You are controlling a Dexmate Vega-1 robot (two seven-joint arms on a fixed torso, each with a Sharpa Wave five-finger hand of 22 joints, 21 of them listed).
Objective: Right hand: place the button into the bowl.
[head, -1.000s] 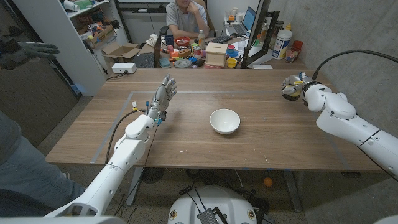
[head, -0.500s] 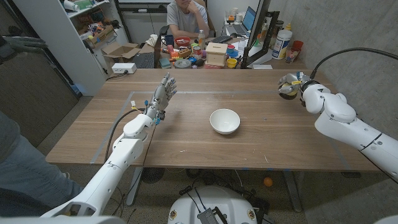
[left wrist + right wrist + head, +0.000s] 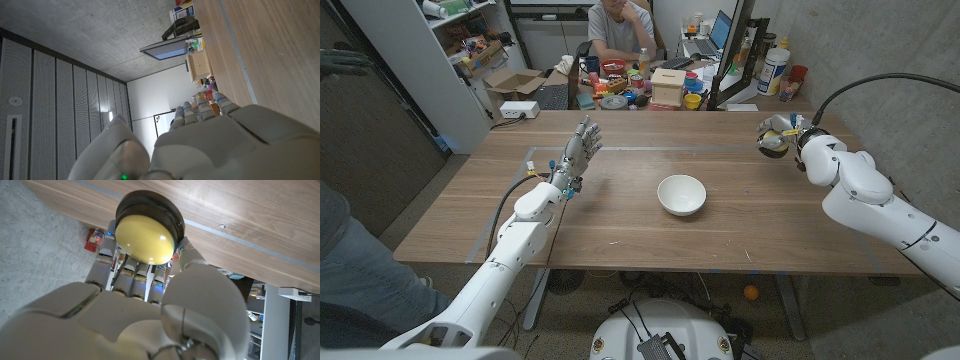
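right hand [image 3: 778,136] grips the yellow button [image 3: 147,234] at upper right, well apart from the centre bowl [image 3: 681,194], drop not yet done; left hand [image 3: 576,155] spread, holding nothing.

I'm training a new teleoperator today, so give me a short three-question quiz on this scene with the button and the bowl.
1. True or false: the button already lies in the white bowl.
2. Which robot hand holds the button? A) left B) right C) neither
3. Fill in: the button's dome is ____ on a black base.

Key:
1. False; the right robot hand grips it near the table's far right edge, apart from the bowl.
2. B; the left robot hand holds nothing, fingers apart.
3. Yellow.
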